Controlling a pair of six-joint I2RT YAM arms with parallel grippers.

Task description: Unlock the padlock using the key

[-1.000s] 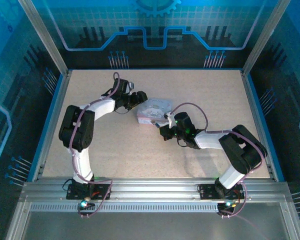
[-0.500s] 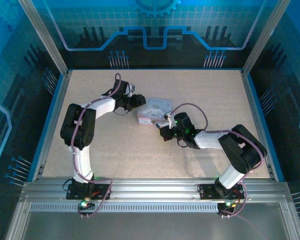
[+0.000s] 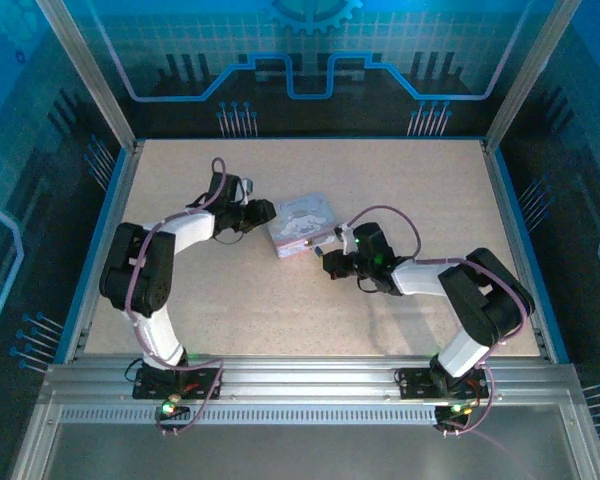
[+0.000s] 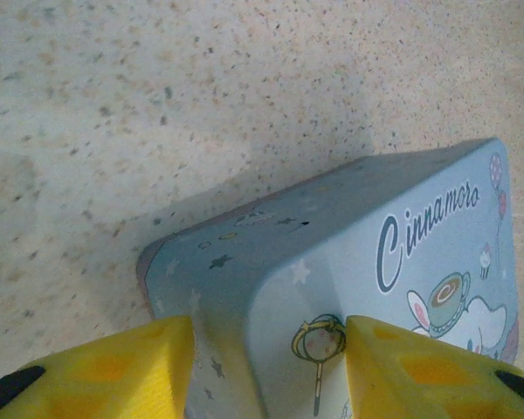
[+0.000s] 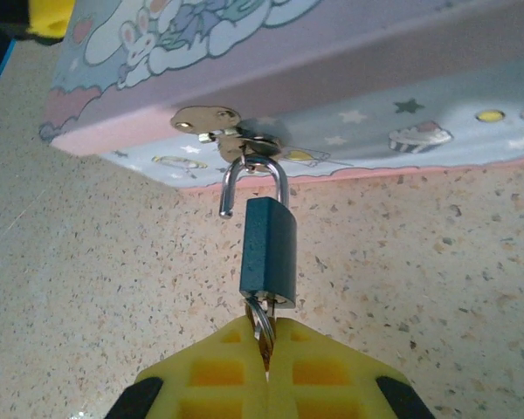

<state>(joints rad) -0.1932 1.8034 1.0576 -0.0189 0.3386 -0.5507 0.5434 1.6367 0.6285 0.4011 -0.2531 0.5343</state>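
The dark teal padlock (image 5: pixel 267 251) hangs by its silver shackle (image 5: pixel 255 179) from the hasp (image 5: pixel 211 122) on the pale tin box (image 5: pixel 332 78). The shackle's left end stands free of the body. The key (image 5: pixel 264 325) sits in the padlock's underside, and my right gripper (image 5: pixel 267 349) is shut on it. In the top view that right gripper (image 3: pixel 330 256) lies just right of the box (image 3: pixel 300 222). My left gripper (image 4: pixel 269 367) straddles a corner of the box (image 4: pixel 349 253), one yellow finger (image 4: pixel 113 371) against the side wall and the other on the lid. It shows at the box's left end (image 3: pixel 265 213).
The speckled beige table (image 3: pixel 400 170) has a blue raised rim (image 3: pixel 105 240) on the left and right and metal frame posts at the corners. Free room lies behind the box and along the front between the arm bases.
The left arm swung left, its jaws closed in on the box, and the box slid and turned leftward. The right gripper stayed shut on the key and followed slightly.
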